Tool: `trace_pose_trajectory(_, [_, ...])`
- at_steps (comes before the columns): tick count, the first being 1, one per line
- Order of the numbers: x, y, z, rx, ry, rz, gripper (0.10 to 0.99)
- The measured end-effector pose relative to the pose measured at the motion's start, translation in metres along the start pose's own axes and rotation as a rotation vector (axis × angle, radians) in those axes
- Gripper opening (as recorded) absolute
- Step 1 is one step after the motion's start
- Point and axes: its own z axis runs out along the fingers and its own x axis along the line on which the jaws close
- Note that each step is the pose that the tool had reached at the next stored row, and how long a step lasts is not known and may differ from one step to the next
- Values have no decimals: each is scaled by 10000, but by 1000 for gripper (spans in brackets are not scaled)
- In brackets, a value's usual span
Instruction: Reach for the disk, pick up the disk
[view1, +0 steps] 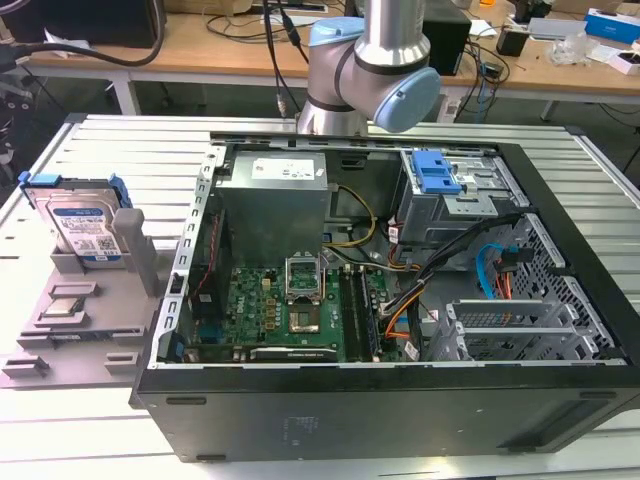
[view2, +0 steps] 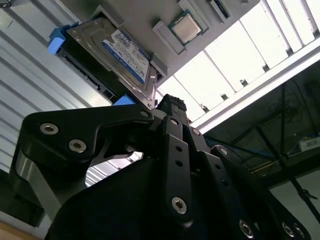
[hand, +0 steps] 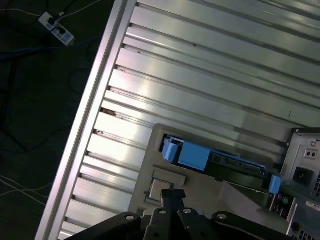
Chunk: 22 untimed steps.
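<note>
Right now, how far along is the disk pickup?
Nothing looks done yet: the disk stands propped in its gray holder beside the computer case. In hand: in the first wrist view the gripper points toward the disk, apart from it. Left: the grasp and lift.

Electronics workshop: open computer case (view1: 380, 410), cable-strewn benches (view1: 190, 60).

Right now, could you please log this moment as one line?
stage: reach | gripper: apart from disk, not holding it | disk: upright in grey holder, exterior view's left of case
</note>
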Motion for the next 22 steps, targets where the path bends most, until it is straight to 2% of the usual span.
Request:
trace_pose_trajectory(5, [0,0,0,0,16,-425,106])
trace_pose_trajectory(8, [0,0,0,1,34,-886,106])
trace_pose_trajectory(22, [0,0,0,1,80,-2083,106])
